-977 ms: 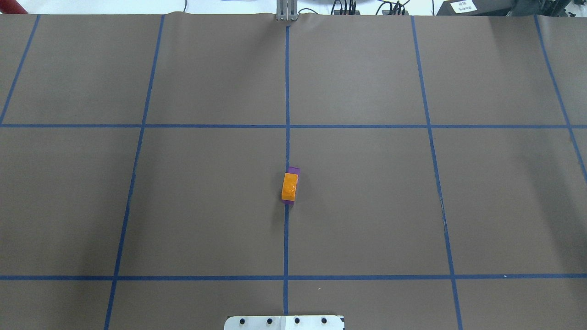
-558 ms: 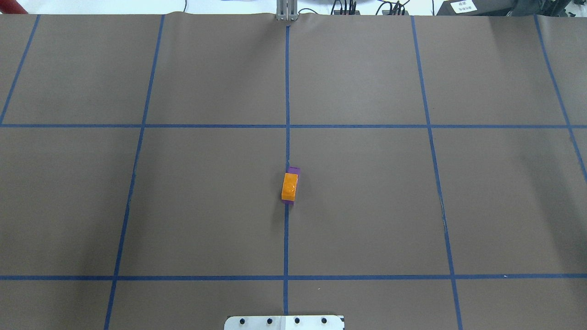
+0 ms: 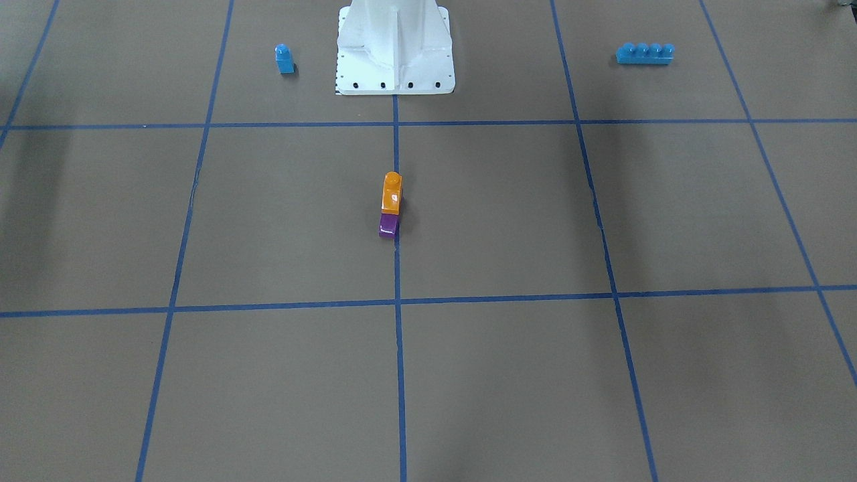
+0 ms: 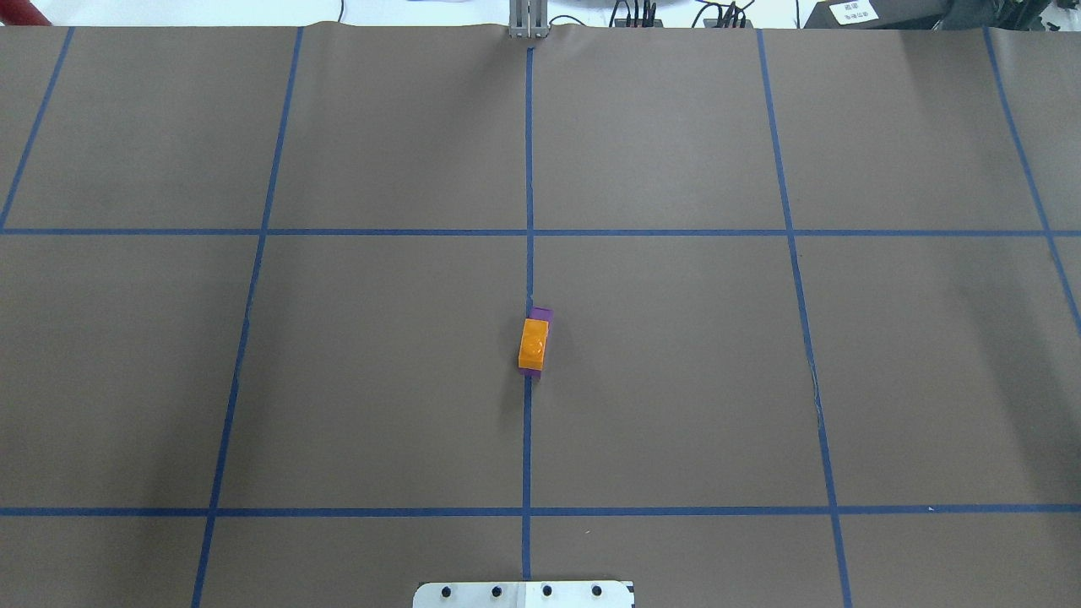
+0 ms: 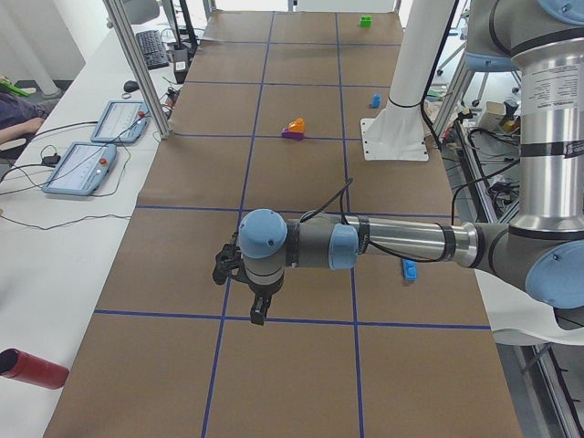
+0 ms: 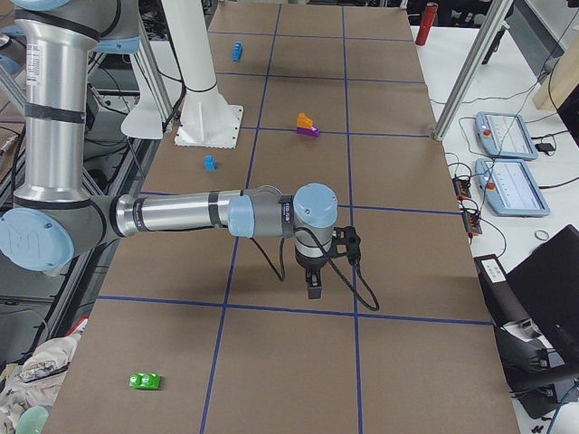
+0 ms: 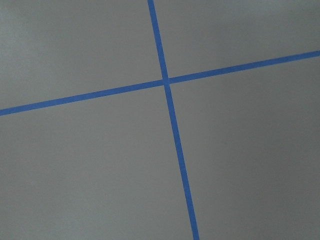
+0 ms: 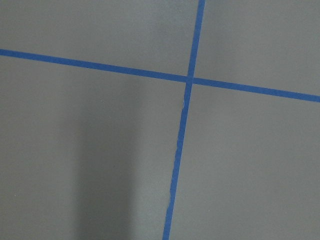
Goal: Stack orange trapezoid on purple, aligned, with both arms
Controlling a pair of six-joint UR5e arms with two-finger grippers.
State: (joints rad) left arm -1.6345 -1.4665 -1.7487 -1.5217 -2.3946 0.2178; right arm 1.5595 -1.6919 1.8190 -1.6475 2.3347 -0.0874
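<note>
The orange trapezoid (image 4: 533, 344) sits on the purple (image 4: 542, 313) brick near the table's middle, on the centre tape line. The purple brick sticks out at the far end in the overhead view. The stack also shows in the front view, orange trapezoid (image 3: 392, 194) over purple (image 3: 387, 226). No gripper touches it. My left gripper (image 5: 259, 310) shows only in the exterior left view, pointing down, far from the stack. My right gripper (image 6: 313, 287) shows only in the exterior right view, likewise far off. I cannot tell whether either is open or shut. Both wrist views show only tape lines.
A small blue one-stud brick (image 3: 284, 59) and a long blue four-stud brick (image 3: 645, 53) lie either side of the white pedestal base (image 3: 395, 53). A green brick (image 6: 145, 381) lies at the table's right end. A red cylinder (image 5: 32, 369) and tablets (image 5: 91, 164) lie beside the table.
</note>
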